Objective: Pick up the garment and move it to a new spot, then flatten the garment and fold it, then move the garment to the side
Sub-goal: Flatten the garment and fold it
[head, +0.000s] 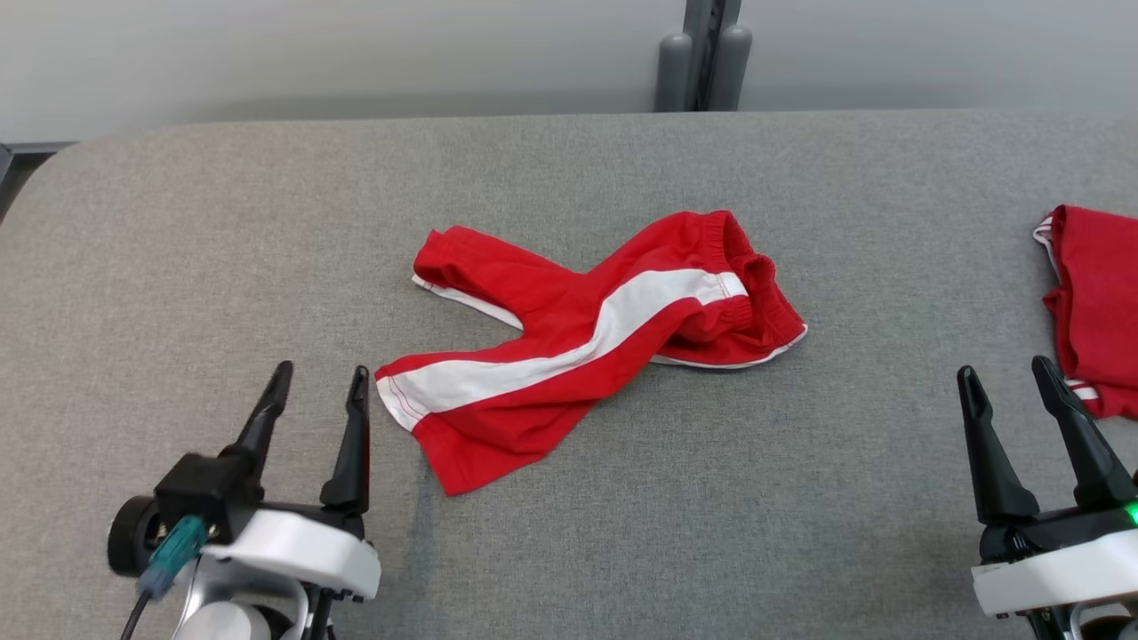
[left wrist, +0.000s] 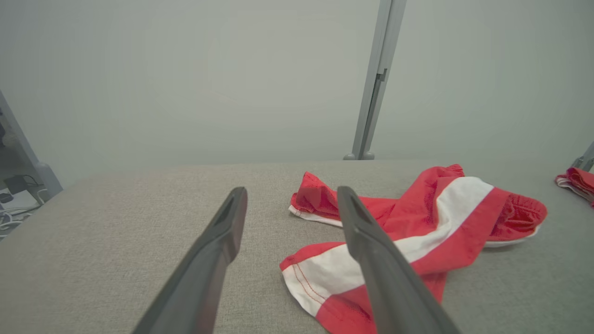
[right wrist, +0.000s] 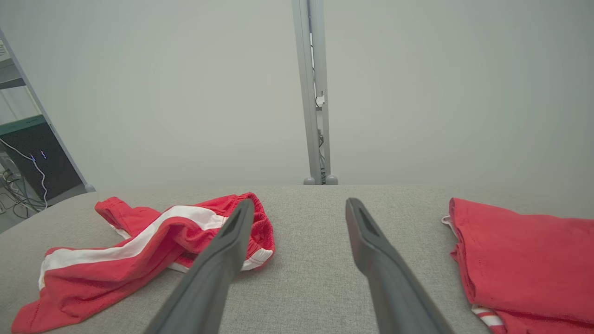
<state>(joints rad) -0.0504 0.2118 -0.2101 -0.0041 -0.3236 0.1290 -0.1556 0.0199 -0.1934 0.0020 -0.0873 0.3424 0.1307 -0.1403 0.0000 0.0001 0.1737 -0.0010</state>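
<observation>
Nearest the robot, the left hand (head: 322, 369) sits at the lower left above the grey cloth-covered desk (head: 676, 524). Its two dark fingers are spread wide with nothing between them. The right hand (head: 1003, 366) sits at the lower right with its fingers equally parted and nothing in its grip.

Just beyond the left hand's inner fingertip lies the near leg hem of the garment (head: 587, 333), a pair of red shorts with a broad white side stripe. It lies crumpled and twisted near the middle of the desk. One leg runs toward the left hand. The other leg points away to the left, and the gathered elastic waistband is bunched at the far right end. From the right wrist view the waistband end lies to the left of that hand's fingers.

A second red garment (head: 1095, 293), with white trim, lies flatter at the desk's right edge, just beside the right hand's outer finger.

Past the far edge of the desk, a grey post (head: 702, 53) stands against a pale wall (head: 356, 53).
</observation>
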